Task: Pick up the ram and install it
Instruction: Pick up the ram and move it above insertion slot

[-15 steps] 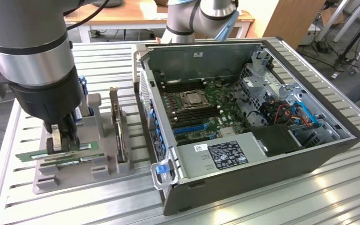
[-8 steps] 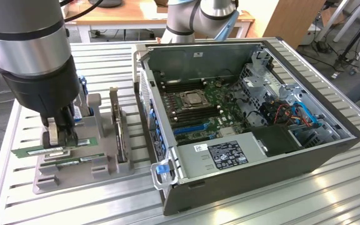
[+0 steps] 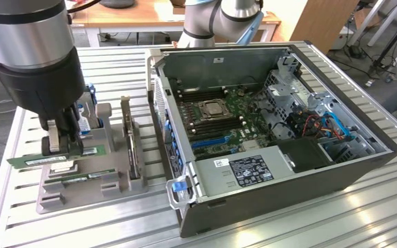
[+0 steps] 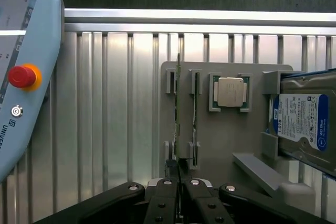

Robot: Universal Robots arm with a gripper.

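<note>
My gripper [image 3: 59, 153] hangs over the grey parts holder [image 3: 116, 186] at the exterior view's left. It is shut on the ram [image 3: 36, 160], a long green stick with a white label, gripped near its middle and held level well above the holder. In the wrist view the ram [image 4: 177, 103] runs edge-on from between my closed fingers [image 4: 167, 192], and the gripper [image 4: 179, 176] sits over the holder's slots. A second green stick [image 3: 81, 179] [image 4: 195, 100] rests in the neighbouring slot. The open computer case [image 3: 343, 170] with its motherboard [image 3: 226, 119] lies to the exterior view's right.
On the holder [image 4: 220, 145] also stand an upright expansion card [image 3: 126, 137], a square silver processor [image 4: 231, 92] and a hard drive [image 4: 302, 121]. A teach pendant [image 4: 21, 77] with a red button lies on the slatted metal table [image 4: 115, 103].
</note>
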